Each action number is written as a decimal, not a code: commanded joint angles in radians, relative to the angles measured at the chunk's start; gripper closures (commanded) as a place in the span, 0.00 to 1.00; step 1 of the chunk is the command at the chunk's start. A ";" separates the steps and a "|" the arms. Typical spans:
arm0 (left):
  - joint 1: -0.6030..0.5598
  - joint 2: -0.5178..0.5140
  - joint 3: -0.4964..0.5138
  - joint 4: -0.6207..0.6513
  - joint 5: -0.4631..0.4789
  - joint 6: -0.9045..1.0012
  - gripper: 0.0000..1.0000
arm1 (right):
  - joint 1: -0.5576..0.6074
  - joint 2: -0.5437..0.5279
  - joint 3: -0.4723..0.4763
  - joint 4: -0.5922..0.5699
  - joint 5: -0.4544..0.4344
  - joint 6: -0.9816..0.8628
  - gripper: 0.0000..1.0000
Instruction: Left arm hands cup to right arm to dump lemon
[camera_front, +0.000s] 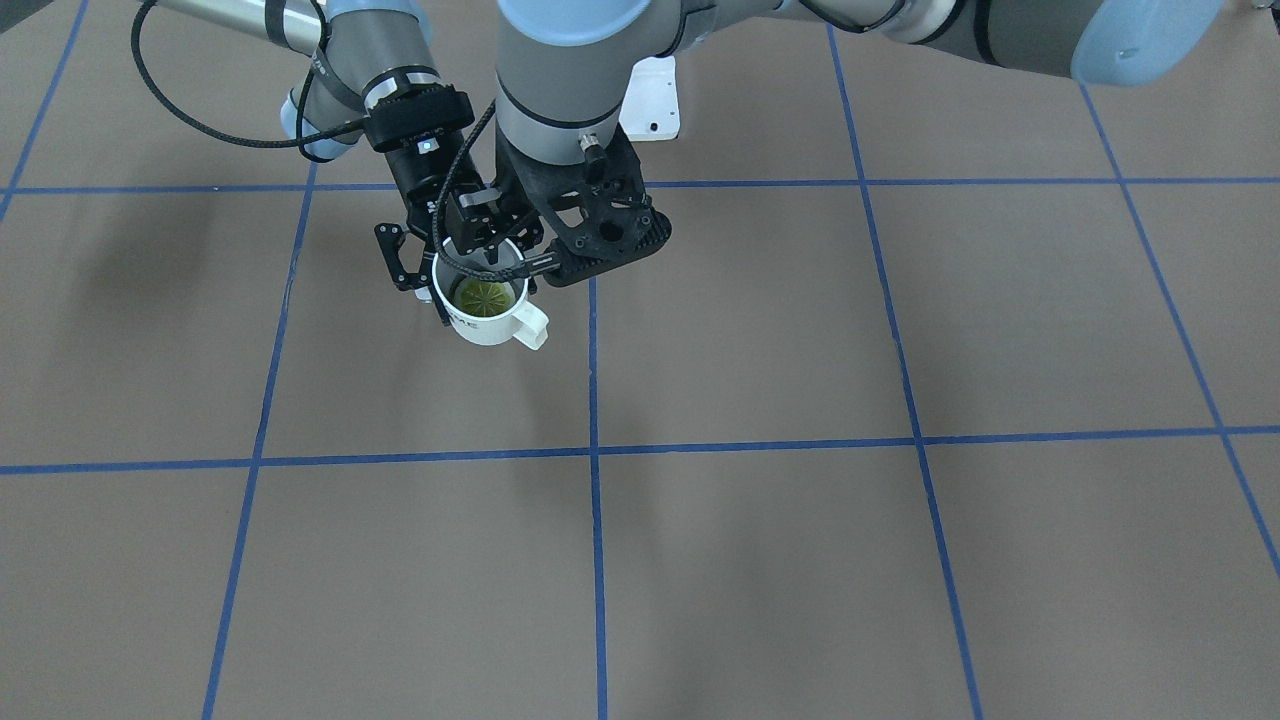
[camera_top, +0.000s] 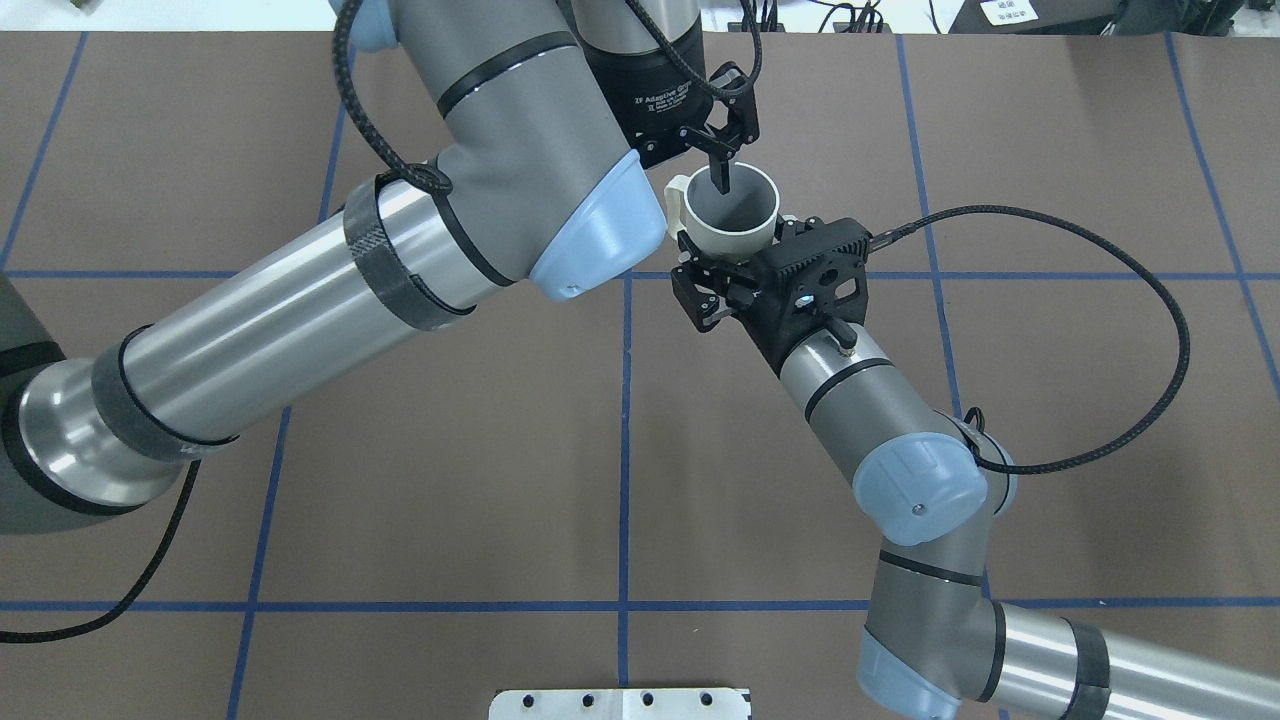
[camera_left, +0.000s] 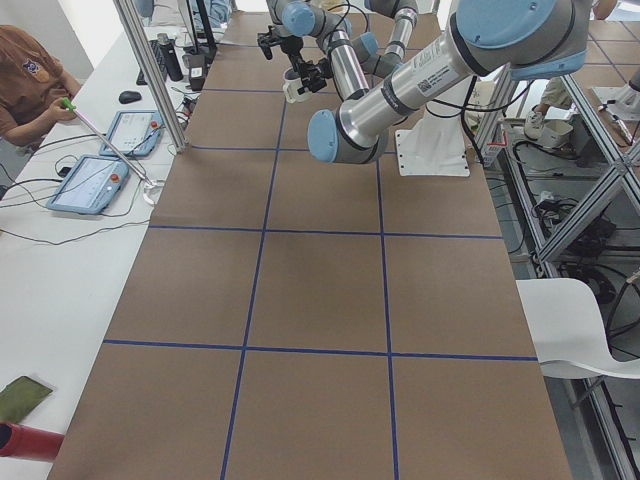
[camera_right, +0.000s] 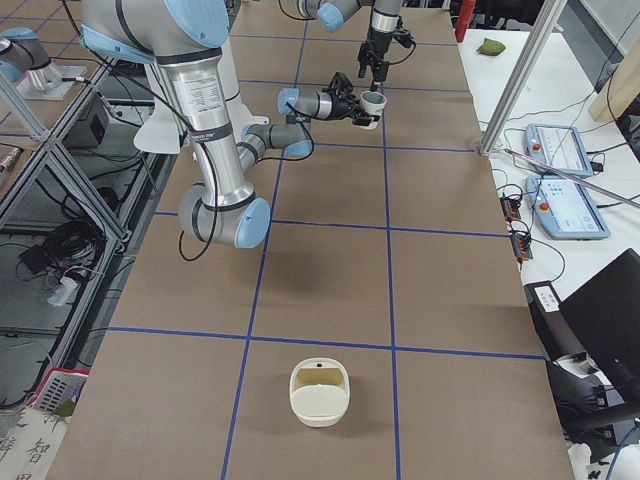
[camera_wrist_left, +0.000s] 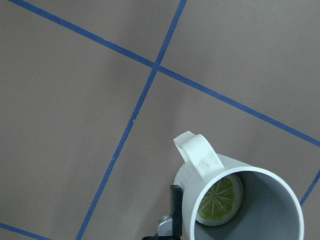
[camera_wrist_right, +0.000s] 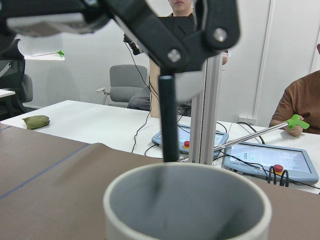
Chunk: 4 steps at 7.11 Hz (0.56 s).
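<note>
My left tool (camera_top: 722, 165): open at the top of the cup (camera_top: 730, 235), not gripping it.
My right tool (camera_top: 740, 260): fingers straddle the lower wall; whether they press it, I cannot tell.
The cup: upright, above the counter (camera_front: 800, 350), far middle, handle toward my left.
The lemon (camera_front: 483, 297): in the cup's bottom, sliced face up.

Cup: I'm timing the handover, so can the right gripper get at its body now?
Yes. The left gripper is open at the top of the cup, leaving the wall bare; the right gripper already straddles it, opposite the handle, though whether its fingers press the wall, I cannot tell.
</note>
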 joint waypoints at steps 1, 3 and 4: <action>-0.010 0.004 -0.001 0.001 0.002 0.000 0.00 | 0.071 -0.065 -0.001 0.000 0.005 0.002 0.44; -0.012 0.004 0.000 0.001 0.004 0.002 0.00 | 0.148 -0.093 0.002 0.003 0.065 0.004 0.43; -0.010 0.004 0.002 0.001 0.005 0.002 0.00 | 0.185 -0.100 0.002 0.003 0.092 0.005 0.45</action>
